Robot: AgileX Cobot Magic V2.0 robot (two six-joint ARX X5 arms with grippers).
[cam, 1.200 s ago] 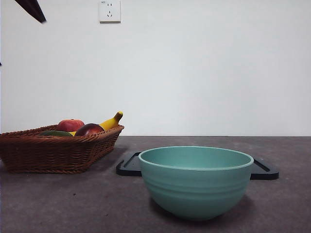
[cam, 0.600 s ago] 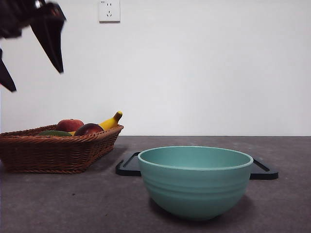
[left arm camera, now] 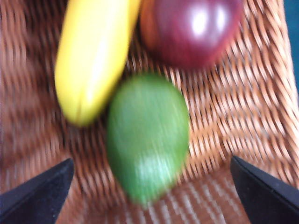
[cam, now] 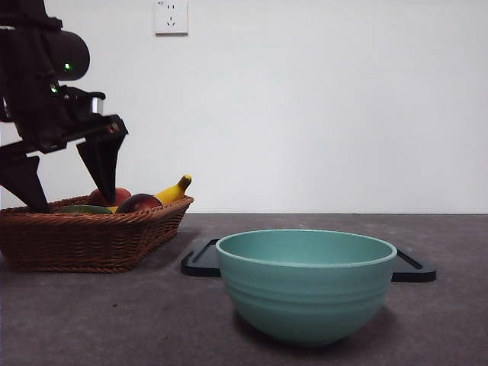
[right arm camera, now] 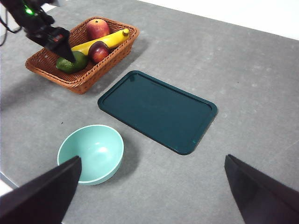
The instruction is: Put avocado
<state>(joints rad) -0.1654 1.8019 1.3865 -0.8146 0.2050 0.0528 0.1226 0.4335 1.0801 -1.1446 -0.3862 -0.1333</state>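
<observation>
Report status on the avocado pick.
Left gripper open above basket. Avocado between jaws, ungrasped. Banana touching it. Right gripper open, waiting.

avocado [left arm camera: 147, 137] sits center frame in the left wrist view, blurry but def green, oval, w/ a pale sheen near its narrower end. lying on its side, not held. in the front view only a low green sliver [cam: 85, 209] shows, far left of frame. right wrist view: upper left [right arm camera: 71, 63].
</observation>
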